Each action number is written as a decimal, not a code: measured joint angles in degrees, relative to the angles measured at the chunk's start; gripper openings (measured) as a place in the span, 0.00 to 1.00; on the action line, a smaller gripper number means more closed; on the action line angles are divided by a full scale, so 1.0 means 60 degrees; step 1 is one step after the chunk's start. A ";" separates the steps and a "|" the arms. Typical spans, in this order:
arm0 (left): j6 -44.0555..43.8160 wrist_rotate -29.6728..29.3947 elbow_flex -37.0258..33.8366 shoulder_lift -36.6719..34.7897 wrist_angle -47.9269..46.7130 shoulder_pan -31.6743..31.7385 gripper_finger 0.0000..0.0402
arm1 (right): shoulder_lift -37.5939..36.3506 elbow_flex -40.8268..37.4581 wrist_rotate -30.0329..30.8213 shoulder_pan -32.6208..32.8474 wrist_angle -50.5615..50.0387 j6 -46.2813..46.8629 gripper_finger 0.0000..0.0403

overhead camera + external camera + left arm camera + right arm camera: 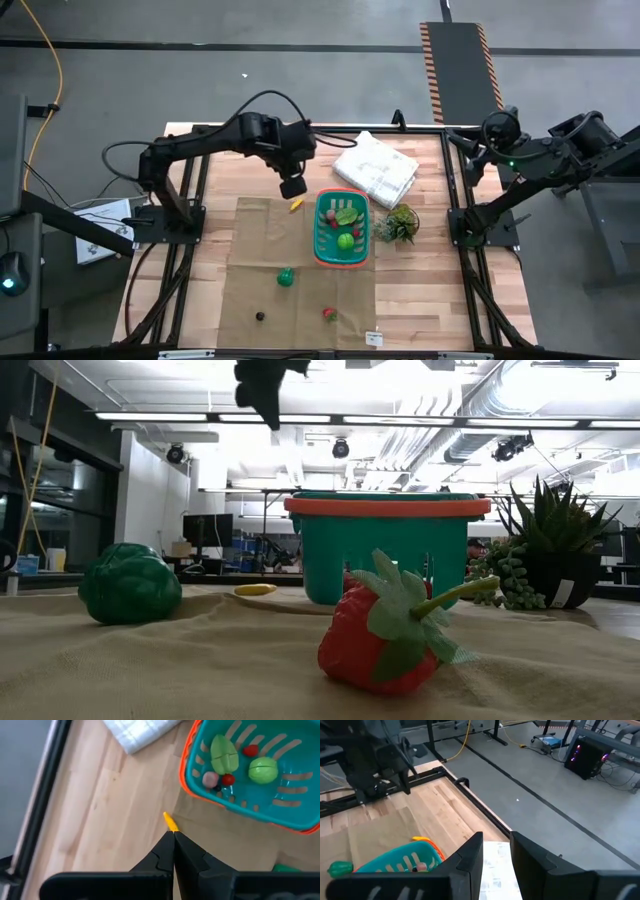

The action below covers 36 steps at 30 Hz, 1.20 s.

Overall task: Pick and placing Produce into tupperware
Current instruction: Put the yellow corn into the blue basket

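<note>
The left gripper (pixel 293 187) hangs over the table just above the yellow-orange piece (pixel 296 206), and in the left wrist view its 2 dark fingers (pixel 165 855) are pressed together with no gap and nothing between them, their tips just short of that piece (pixel 171 823). The piece lies where bare wood meets the tan cloth (pixel 260 270), beside the left side of the teal basket (pixel 322 245). The basket stands on the cloth near the table's middle, and it holds a green leafy piece (pixel 223 753), a round green piece (pixel 263 770), 2 small red berries (pixel 228 779) and a pale pink piece (pixel 210 779).

3 more items rest loose on the cloth, nearer the table's front edge: a round green vegetable (pixel 286 277), a toy strawberry (pixel 328 314) and a small dark piece (pixel 260 316). In the low view the strawberry (pixel 385 630) lies closest to the camera, the green vegetable (pixel 130 584) sits to its left and the basket (pixel 385 550) stands behind both.

A white folded cloth bundle (pixel 375 168) lies behind the basket, and a spiky green plant (pixel 399 224) stands just beside the basket's right side.

The right gripper (pixel 496 842) waits off the table's back right corner, with a clear gap showing between its 2 fingers.
</note>
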 joint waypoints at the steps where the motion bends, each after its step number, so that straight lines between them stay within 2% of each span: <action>1: -0.0001 -0.0090 0.0000 -0.0102 -0.0095 0.0000 0.00 | -0.0004 0.0000 0.0069 0.0000 0.0004 0.0029 0.22; 6: -0.0309 -0.0554 -0.0041 -0.0763 -0.0442 0.0000 0.00 | 0.0006 0.0001 0.0199 0.0000 0.0004 0.0102 0.22; 10: -0.0676 -0.0762 -0.0830 -0.1601 -0.0259 0.0000 0.00 | 0.0018 0.0000 0.0268 0.0000 0.0004 0.0270 0.22; 14: -0.1241 -0.0832 -0.2521 -0.2751 0.0512 0.0000 0.00 | 0.0018 0.0000 0.0297 0.0000 0.0004 0.0273 0.22; 18: -0.2281 -0.0746 -0.4847 -0.4074 0.2059 -0.0022 0.00 | 0.0057 0.0000 0.0514 0.0000 0.0004 0.0313 0.22; 23: -0.3950 0.0172 -0.7742 -0.5320 0.4645 -0.0022 0.00 | 0.0155 0.0000 0.0644 -0.0004 0.0015 0.0315 0.22; 26: -0.4997 0.0589 -0.9183 -0.5524 0.5801 -0.0022 0.01 | 0.0200 0.0000 0.0651 -0.0004 0.0037 0.0338 0.22; 30: -0.5671 0.0997 -1.0601 -0.5461 0.7046 -0.0022 0.01 | 0.0257 0.0000 0.0669 -0.0004 0.0047 0.0342 0.22; 36: -0.5969 0.1018 -1.1599 -0.5386 0.8599 -0.0022 0.01 | 0.0329 0.0000 0.0668 -0.0004 0.0047 0.0524 0.22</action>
